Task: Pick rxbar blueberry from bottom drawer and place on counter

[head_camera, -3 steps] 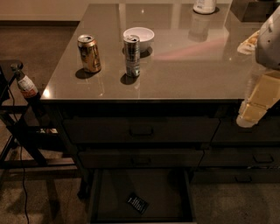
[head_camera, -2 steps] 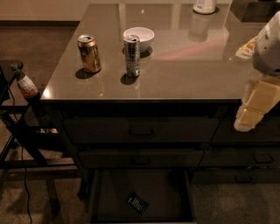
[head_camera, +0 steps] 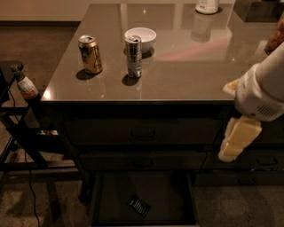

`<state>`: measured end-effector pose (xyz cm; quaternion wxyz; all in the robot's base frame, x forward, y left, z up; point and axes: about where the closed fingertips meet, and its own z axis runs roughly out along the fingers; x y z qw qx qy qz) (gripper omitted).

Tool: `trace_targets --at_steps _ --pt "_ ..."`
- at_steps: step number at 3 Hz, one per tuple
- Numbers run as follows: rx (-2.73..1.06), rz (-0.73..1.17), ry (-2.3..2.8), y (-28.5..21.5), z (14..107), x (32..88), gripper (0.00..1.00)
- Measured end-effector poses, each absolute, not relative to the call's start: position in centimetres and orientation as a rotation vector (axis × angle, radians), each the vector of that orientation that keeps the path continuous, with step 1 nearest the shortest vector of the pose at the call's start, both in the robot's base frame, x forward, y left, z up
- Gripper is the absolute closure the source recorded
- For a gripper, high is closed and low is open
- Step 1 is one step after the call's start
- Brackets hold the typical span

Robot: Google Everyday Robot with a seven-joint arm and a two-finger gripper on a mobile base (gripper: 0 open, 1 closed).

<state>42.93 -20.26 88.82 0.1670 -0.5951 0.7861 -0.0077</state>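
The rxbar blueberry (head_camera: 139, 205) is a small dark wrapper with pale print. It lies flat in the open bottom drawer (head_camera: 171, 195), near the drawer's front middle. The counter (head_camera: 186, 71) is a glossy grey-brown slab above the dark drawer fronts. My gripper (head_camera: 231, 150) hangs from the white arm at the right. It is in front of the cabinet at the height of the upper drawers, well above and to the right of the bar. It holds nothing that I can see.
A gold can (head_camera: 90, 54), a silver can (head_camera: 133, 56) and a white bowl (head_camera: 140, 37) stand on the counter's left part. A white container (head_camera: 207, 5) is at the back. Two shut handled drawers (head_camera: 142, 133) sit above the open one. A black stand with a bottle (head_camera: 24, 83) is at the left.
My arm and gripper have moved a little down and to the left in front of the cabinet. The bar and the cans have not moved.
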Motion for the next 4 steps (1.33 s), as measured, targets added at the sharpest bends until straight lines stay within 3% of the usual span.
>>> trace_targets --at_steps 2,4 --pt "-1.683 0.041 2.292 -19.9 84.4 42.9 0.00" --pt "-1.654 0.179 2.360 -16.7 74.2 40.5 0.00"
